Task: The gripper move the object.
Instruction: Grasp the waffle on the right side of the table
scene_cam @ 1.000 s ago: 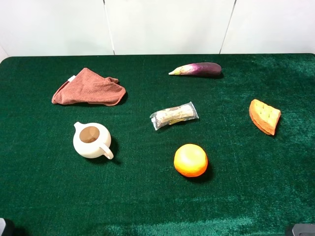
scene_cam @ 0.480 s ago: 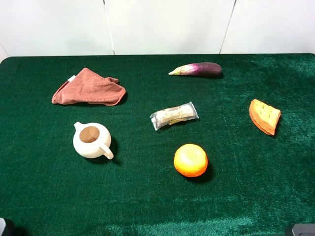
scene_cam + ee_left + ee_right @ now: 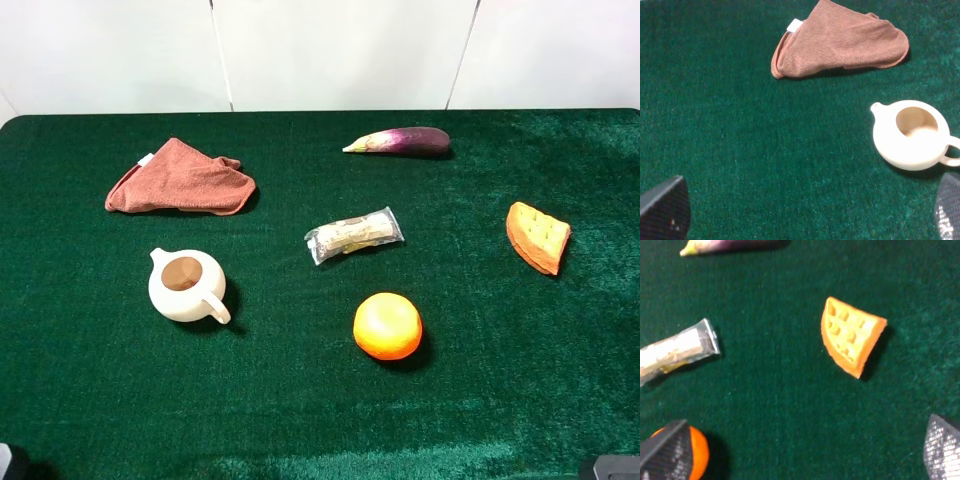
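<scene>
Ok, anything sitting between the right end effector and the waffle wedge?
Nothing visible. Only bare green cloth lies between the open right end effector and the waffle wedge; the round orange lies off to the side.

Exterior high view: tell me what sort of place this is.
Likely a robot test bench, not a home: a green velvety table against plain white panels, with unrelated props spaced apart on it, such as an eggplant, a waffle-like wedge and a small white pitcher.
</scene>
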Controlling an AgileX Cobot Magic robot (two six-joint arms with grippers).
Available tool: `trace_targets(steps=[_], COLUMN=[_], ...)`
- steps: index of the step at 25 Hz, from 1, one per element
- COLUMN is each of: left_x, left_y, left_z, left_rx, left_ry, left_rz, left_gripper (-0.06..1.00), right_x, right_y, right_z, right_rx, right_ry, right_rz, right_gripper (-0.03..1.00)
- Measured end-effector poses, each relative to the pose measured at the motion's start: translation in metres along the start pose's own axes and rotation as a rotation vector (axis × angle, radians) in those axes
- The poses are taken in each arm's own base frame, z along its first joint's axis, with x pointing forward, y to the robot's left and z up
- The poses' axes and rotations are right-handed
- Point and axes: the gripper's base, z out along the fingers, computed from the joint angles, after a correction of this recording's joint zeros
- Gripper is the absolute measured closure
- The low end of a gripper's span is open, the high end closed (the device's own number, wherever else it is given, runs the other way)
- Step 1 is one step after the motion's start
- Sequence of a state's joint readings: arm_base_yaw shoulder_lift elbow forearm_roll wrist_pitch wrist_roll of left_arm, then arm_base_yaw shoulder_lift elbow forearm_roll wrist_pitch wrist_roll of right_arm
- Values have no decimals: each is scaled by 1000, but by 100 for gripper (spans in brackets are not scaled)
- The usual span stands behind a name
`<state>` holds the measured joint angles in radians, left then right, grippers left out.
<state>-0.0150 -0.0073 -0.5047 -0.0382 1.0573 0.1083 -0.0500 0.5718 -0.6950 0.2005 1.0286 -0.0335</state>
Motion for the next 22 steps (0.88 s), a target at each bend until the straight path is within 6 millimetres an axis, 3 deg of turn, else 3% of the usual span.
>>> trace_targets(steps=[9,22], left_x=[0,0], left_y=[0,0], left_z=[0,0], left_rx=[0,0], left_ry=[0,0], left_rz=[0,0], left_gripper=[-5,-5], right_x=[-38,-68], right_y=[1,-6], right_z=[34,89], right_rx=[-30,-26], right_ry=[210,437], right_rz=[-3,33], right_gripper=[28,28])
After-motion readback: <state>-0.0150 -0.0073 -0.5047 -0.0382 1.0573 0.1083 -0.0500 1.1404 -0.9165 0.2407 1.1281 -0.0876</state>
